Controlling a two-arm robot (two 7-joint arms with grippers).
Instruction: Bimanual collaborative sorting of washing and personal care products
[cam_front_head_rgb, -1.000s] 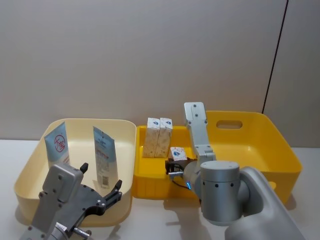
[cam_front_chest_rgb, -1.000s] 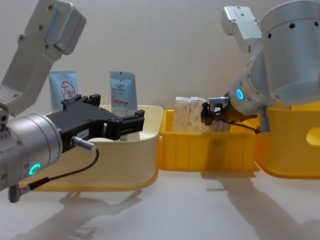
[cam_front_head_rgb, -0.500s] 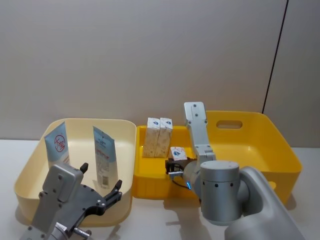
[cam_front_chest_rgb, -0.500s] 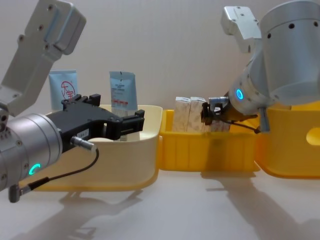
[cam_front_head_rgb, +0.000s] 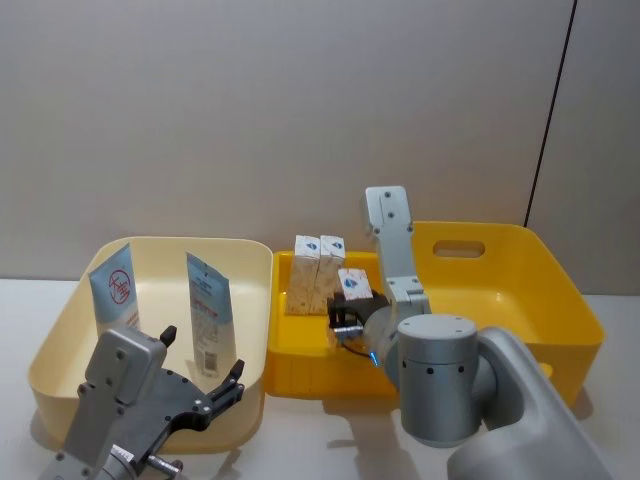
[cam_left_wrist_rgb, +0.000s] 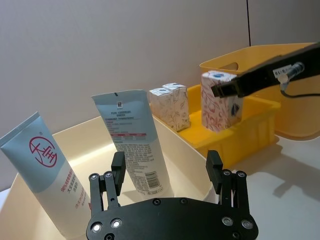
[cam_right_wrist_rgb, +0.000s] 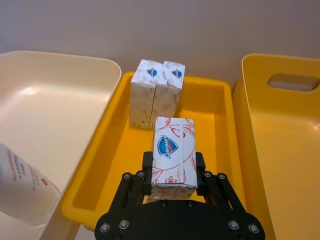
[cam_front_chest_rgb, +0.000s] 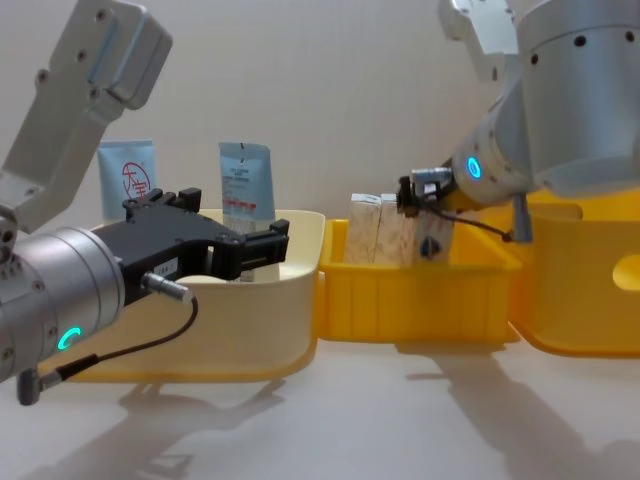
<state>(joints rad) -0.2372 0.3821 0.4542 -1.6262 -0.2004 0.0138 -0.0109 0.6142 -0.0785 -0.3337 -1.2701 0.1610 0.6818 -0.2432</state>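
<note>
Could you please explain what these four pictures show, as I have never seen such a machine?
This is a robot with two arms, each ending in a claw. One picture looks down from its head, one looks across from its chest, and one comes from each wrist. On the table three bins stand side by side. The cream bin holds a tube with a red circle and a tube with small print. The small yellow bin holds two cartons upright. Beside it is the large yellow bin. The right claw is shut on a third carton, holding it over the small yellow bin. The left claw is open, holding nothing, at the cream bin's near side.
</note>
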